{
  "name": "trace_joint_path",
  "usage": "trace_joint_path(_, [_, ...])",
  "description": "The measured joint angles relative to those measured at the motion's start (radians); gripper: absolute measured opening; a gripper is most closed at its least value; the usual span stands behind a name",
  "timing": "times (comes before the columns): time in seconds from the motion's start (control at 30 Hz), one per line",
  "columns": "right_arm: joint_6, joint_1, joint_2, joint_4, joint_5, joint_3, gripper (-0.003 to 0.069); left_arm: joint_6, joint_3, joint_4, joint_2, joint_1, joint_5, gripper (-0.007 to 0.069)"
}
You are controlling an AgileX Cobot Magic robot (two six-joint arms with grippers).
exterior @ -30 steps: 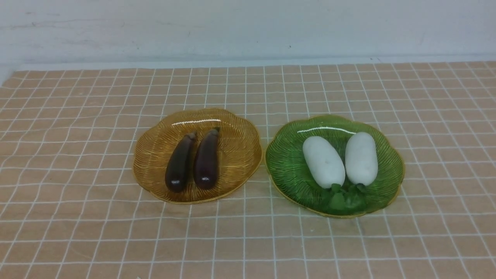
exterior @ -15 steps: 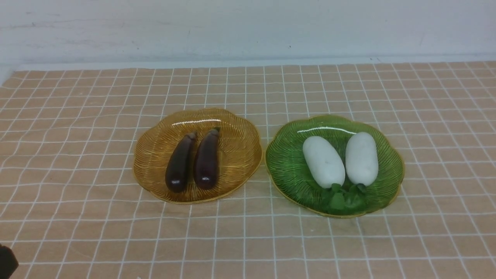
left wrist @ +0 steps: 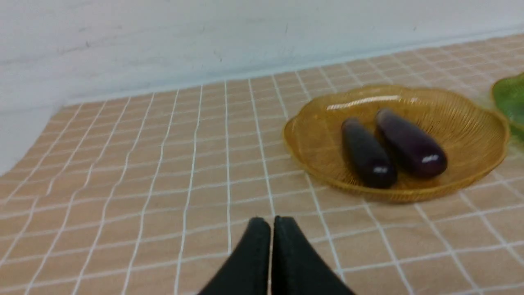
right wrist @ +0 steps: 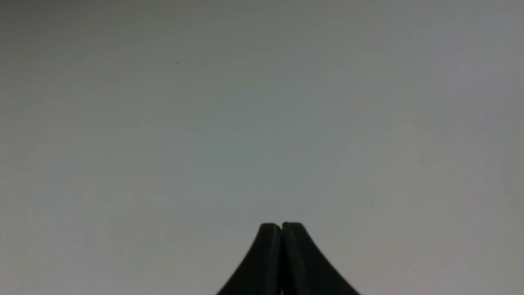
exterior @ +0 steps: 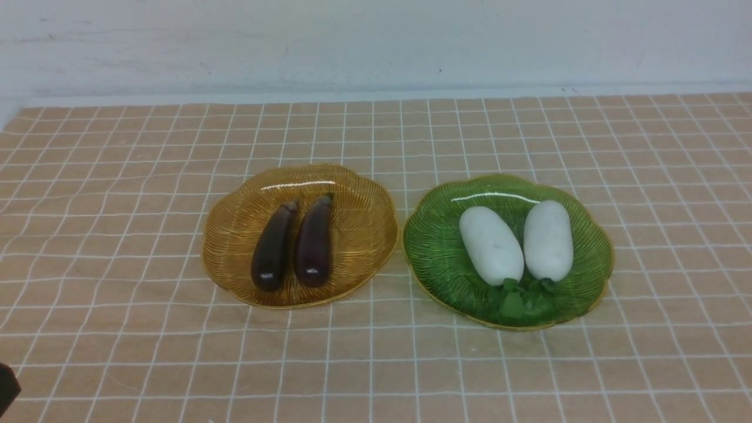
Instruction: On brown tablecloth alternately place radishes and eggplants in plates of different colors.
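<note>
Eggplants (left wrist: 389, 147) beyond left end effector (left wrist: 272, 223)

tan brown tablecloth (exterior: 117, 235) gridded white; amber plate (exterior: 364, 223), dark purple eggplants (exterior: 294, 244); green plate (exterior: 435, 247), white radishes (exterior: 517, 241).

Front view looks forward; left wrist sits low — both share the amber plate (exterior: 235, 235); right faces blankness.

Pale white wall (exterior: 376, 41) behind the work surface, faintly scuffed with a few dark specks and thin streaks. Light grey strip (exterior: 294, 97) along its base. Even, diffuse lighting, soft shadows only. Plain grey blank surface (right wrist: 262, 102) filling the right wrist view.
</note>
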Motion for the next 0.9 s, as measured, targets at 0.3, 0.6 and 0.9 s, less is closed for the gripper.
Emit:
trace_joint_path(0.3, [0.0,0.0,0.0,0.0,0.003,0.001,-0.0015,-0.009,0.121,-0.013,-0.001,0.046,0.021,-0.0003])
trace_joint_path(0.6, [-0.019,0.0,0.0,-0.001,0.004,0.001,-0.0015,-0.009,0.121,-0.015,-0.001,0.047,0.021,-0.0003])
trace_joint_path(0.9, [-0.019,0.0,0.0,-0.001,0.004,0.001,-0.0015,-0.009,0.121,-0.015,-0.001,0.047,0.021,-0.0003])
